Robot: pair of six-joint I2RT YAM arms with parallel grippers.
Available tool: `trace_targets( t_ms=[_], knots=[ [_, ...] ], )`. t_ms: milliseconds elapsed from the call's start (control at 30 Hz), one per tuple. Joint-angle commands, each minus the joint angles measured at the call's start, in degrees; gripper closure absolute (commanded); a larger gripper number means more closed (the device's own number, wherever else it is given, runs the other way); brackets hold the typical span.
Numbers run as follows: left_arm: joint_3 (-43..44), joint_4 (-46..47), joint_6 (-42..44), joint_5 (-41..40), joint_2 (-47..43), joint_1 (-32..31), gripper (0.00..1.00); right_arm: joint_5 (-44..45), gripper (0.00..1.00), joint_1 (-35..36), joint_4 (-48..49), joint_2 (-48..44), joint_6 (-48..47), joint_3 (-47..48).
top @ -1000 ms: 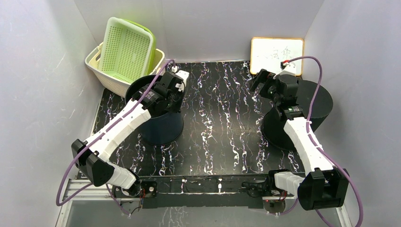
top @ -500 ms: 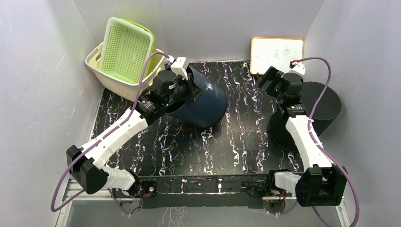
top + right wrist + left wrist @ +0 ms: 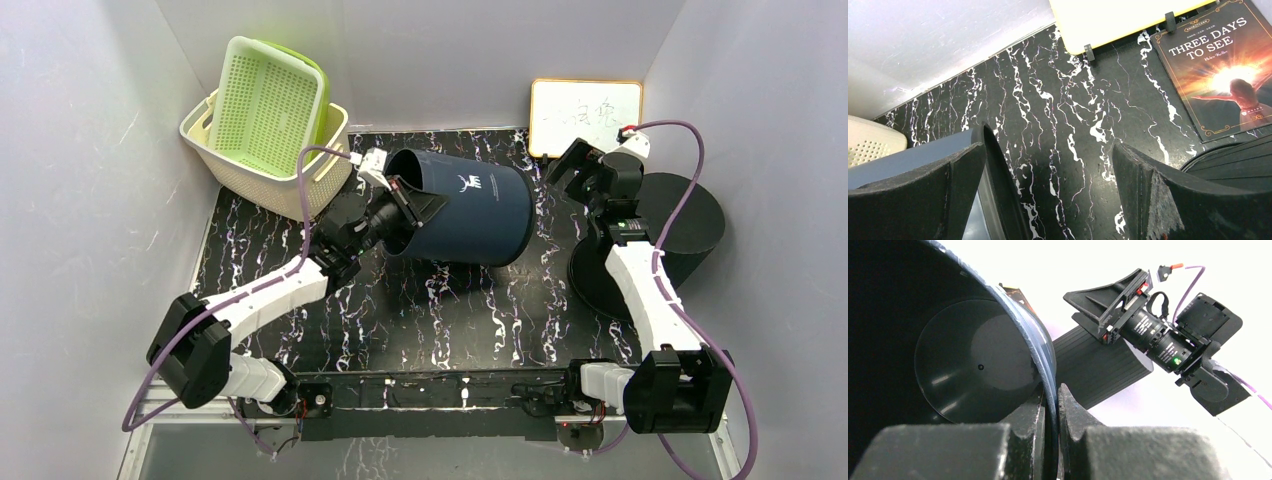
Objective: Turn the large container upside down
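The large container (image 3: 475, 215) looks smooth plastic; the marbled table (image 3: 470, 320) glossy.

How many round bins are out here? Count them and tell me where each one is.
2. The navy container is tipped on its side in the middle, its rim clamped by the left gripper. The black ribbed bin is at the right side. No others show.

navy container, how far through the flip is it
Done: the navy container is off its base and tipped on its side, mouth facing sideways. In hand: the left tool is shut on its rim, one finger inside and one outside. To do: roughly another quarter turn until the mouth faces the marble table, then release. The right tool is open and holds nothing.
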Motion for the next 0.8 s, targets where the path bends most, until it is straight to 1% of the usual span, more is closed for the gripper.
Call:
trace_targets(
  t_ms=[0, 133, 300, 400, 500, 600, 633, 767],
  knots=[
    [-3.14, 21.41, -3.84, -2.24, -2.36, 0.17, 1.0, 0.0, 0.02, -0.43, 2.42, -0.29, -0.49, 3.51],
    [-10.11, 28.0, -8.08, -2.54, -1.43, 0.61, 1.0, 0.02, 0.02, -0.43, 2.58, -0.34, -0.58, 3.48],
    [-18.97, 43.19, -17.05, -0.53, 5.11, 3.39, 1.0, -0.49, 0.02, -0.43, 2.67, -0.2, -0.49, 3.3],
    [-21.75, 50.37, -20.92, 1.04, 9.56, 5.42, 1.0, -0.27, 0.02, -0.43, 2.5, -0.44, -0.77, 3.08],
    [-22.76, 56.87, -24.55, 3.21, 14.61, 7.19, 1.0, 0.11, 0.02, -0.43, 2.55, -0.57, -1.02, 2.74],
    [-24.32, 64.66, -29.96, 2.58, 18.67, 8.05, 1.0, 0.11, 0.02, -0.43, 2.66, -0.49, -1.1, 2.47],
    [-24.33, 65.12, -31.03, 2.58, 19.04, 8.28, 1.0, 0.18, 0.02, -0.48, 2.79, -0.4, -1.13, 2.38],
    [-23.78, 65.22, -29.94, 3.07, 17.52, 8.48, 1.0, -0.06, 0.02, -0.52, 3.14, 0.05, -1.2, 2.33]
  ],
)
